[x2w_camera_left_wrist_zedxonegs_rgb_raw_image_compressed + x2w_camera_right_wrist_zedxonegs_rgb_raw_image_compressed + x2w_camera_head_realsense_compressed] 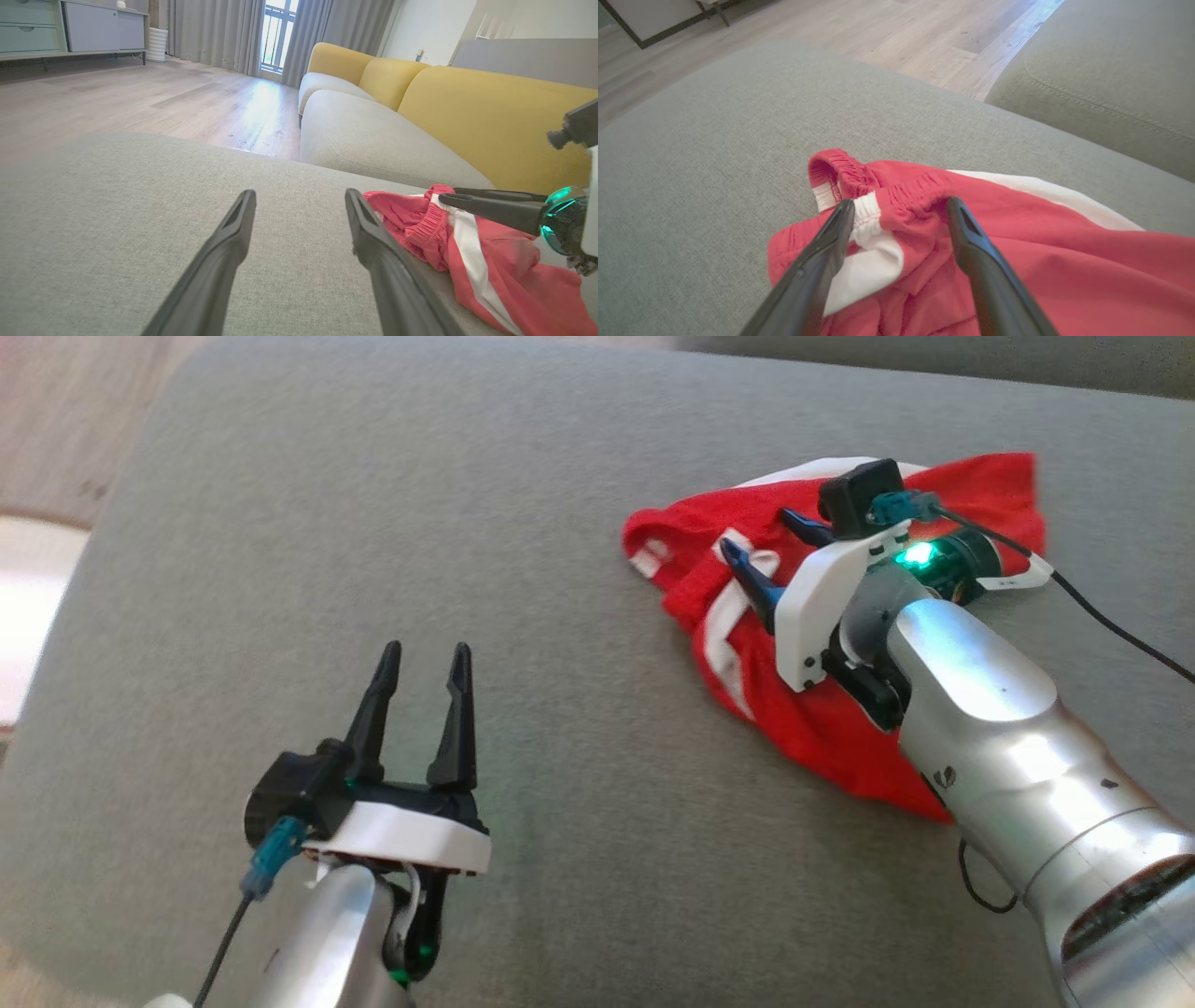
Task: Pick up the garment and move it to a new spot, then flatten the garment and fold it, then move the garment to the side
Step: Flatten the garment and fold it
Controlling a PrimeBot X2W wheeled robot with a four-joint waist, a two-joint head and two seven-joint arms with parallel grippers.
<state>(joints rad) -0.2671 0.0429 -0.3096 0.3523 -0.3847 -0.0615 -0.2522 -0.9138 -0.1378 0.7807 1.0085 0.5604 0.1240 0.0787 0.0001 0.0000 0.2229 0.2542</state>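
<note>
fingers [817, 261] of right hand [901, 204] spread apart over red garment [1064, 261] (left hand [425, 653] likewise apart).

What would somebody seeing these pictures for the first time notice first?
The bright red garment with white stripes, crumpled on the grey cushion at the right of the head view, stands out most. The right gripper hangs open just over it, straddling the bunched waistband, while the left gripper, also open, sits over bare cushion at the lower left. Behind, in the left wrist view, are yellow sofa backs.
</note>
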